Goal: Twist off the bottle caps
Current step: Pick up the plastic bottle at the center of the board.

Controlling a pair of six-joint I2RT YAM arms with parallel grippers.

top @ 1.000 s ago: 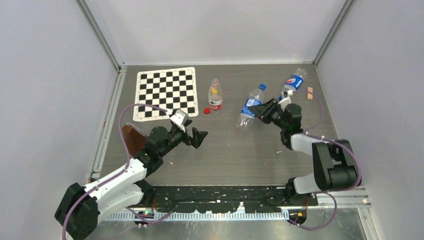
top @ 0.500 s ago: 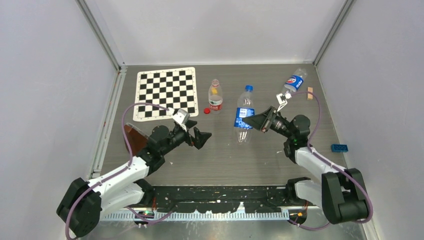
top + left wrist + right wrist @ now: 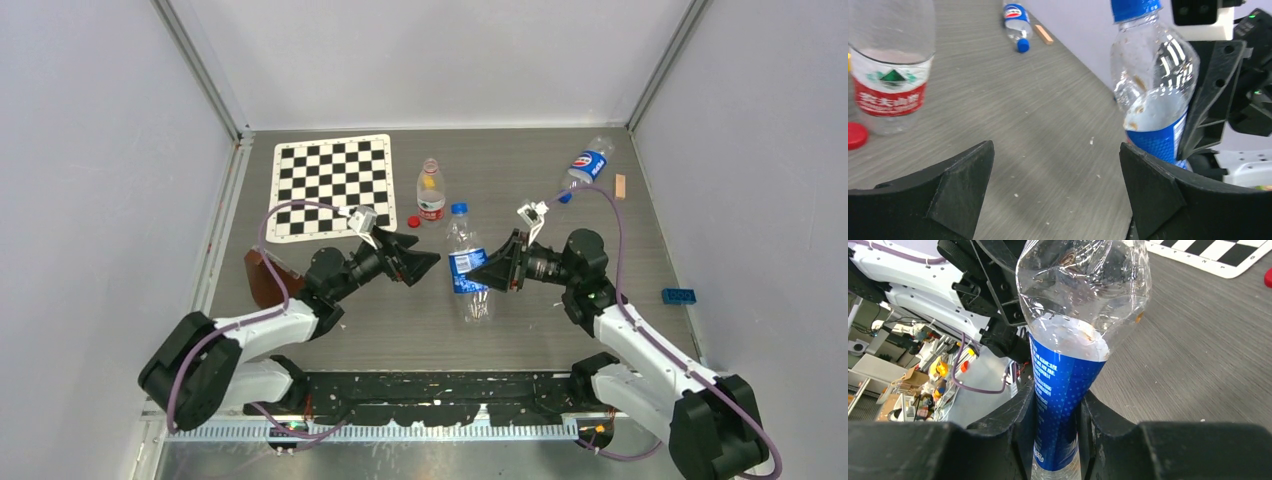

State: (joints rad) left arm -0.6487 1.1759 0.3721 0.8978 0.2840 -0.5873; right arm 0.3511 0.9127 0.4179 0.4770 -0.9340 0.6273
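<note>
My right gripper [image 3: 480, 272] is shut on a blue-label bottle [image 3: 465, 268] and holds it upright at the table's middle, with its blue cap [image 3: 459, 210] on. The right wrist view shows the fingers [image 3: 1018, 415] squeezing the label [image 3: 1064, 385]. My left gripper [image 3: 425, 262] is open and empty just left of that bottle [image 3: 1153, 90], whose cap [image 3: 1135, 7] stands above jaw height. A red-label bottle [image 3: 431, 192] stands uncapped behind, with the red cap [image 3: 413, 222] on the table beside it. A second blue-label bottle [image 3: 587, 164] lies capped at the far right.
A checkerboard mat [image 3: 335, 185] lies at the back left. A small wooden block [image 3: 620, 186] sits beside the lying bottle. A blue brick [image 3: 678, 295] rests at the right edge. A brown object [image 3: 262, 278] lies by the left arm.
My right gripper has carried the blue-label bottle left and nearer, turning it upright. My left gripper has moved right, up close to the bottle, still open.
</note>
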